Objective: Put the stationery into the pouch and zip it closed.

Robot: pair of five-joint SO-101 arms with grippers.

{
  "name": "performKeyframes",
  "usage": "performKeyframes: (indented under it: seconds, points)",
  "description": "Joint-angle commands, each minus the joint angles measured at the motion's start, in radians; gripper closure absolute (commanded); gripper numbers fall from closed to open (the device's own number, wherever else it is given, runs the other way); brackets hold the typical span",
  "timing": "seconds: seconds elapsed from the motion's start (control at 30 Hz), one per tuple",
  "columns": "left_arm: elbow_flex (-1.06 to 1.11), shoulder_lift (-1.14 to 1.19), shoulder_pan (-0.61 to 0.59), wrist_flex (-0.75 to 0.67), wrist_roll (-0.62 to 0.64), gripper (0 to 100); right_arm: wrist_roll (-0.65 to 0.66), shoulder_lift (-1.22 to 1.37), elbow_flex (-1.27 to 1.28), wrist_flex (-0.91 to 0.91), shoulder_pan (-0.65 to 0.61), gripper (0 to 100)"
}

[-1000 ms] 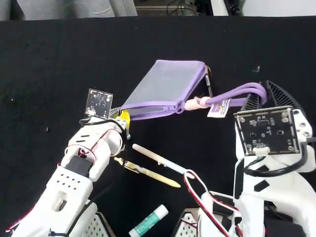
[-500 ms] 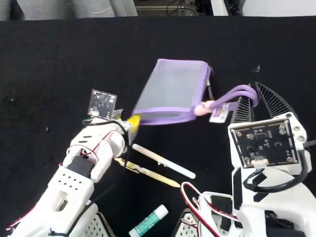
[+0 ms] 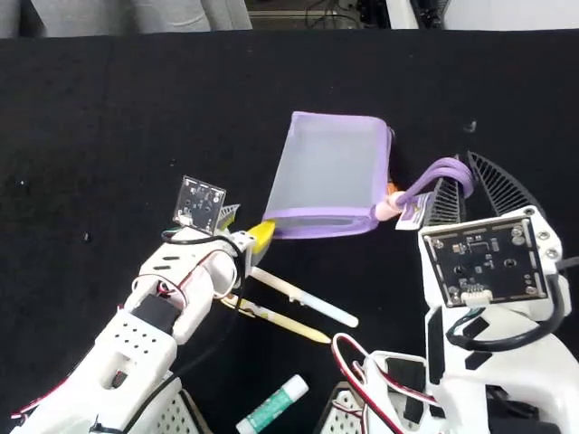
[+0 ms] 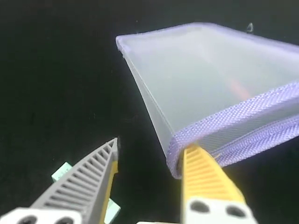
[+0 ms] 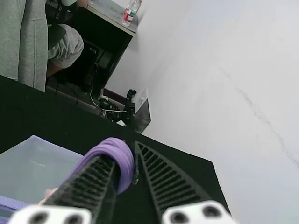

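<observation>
Closest to me, the glue stick [image 3: 272, 405] lies just inside the tabletop's [image 3: 90, 108] near edge, between the two arm bases and touching neither. A little farther in, a yellow pen [image 3: 280, 321] and a white pen [image 3: 298, 296] lie slanted side by side. They are close together at their left ends and well apart from the pouch, with a strip of black cloth around them.

Next comes my left gripper [image 3: 242, 226]. In its wrist view [image 4: 149, 172] the pincer stands part open with only black cloth between its fingers. The yellow finger [image 4: 205, 179] touches the near left corner of the pouch [image 4: 210, 79], right at the purple-trimmed rim. The grey finger [image 4: 93, 179] is off to the side, apart from the pouch. It holds nothing.

The pouch [image 3: 330, 172] lies about mid-tabletop, a little right of centre, with its trimmed rim turned toward the near edge and its flat translucent side up. Its far corners are free.

Off the pouch's right near corner, a purple strap [image 3: 439, 174] runs to my right gripper [image 3: 460, 176]. That pincer [image 5: 126, 154] is pinched at its tips on the loop of the strap [image 5: 114, 156], which bunches between the black fingers.

Beyond the pouch a broad band of black cloth runs to the far edge, and a wider stretch reaches the left edge. On the right, the room between the gripper and the edge is narrower.
</observation>
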Motion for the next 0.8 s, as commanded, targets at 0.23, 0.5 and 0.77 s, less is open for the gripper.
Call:
performKeyframes:
  seconds: [0.23,0.5,0.77]
  points:
    - [-0.038,0.086,0.013,-0.133,0.054,79,-0.008,0.018,-0.050,0.002,-0.012,98.7]
    - [-0.223,0.404,0.012,-0.173,0.058,79,-0.008,0.018,-0.050,0.000,-0.012,98.7]
    - [-0.265,0.457,0.036,-0.290,0.061,79,-0.008,0.018,-0.048,-0.002,-0.012,98.7]
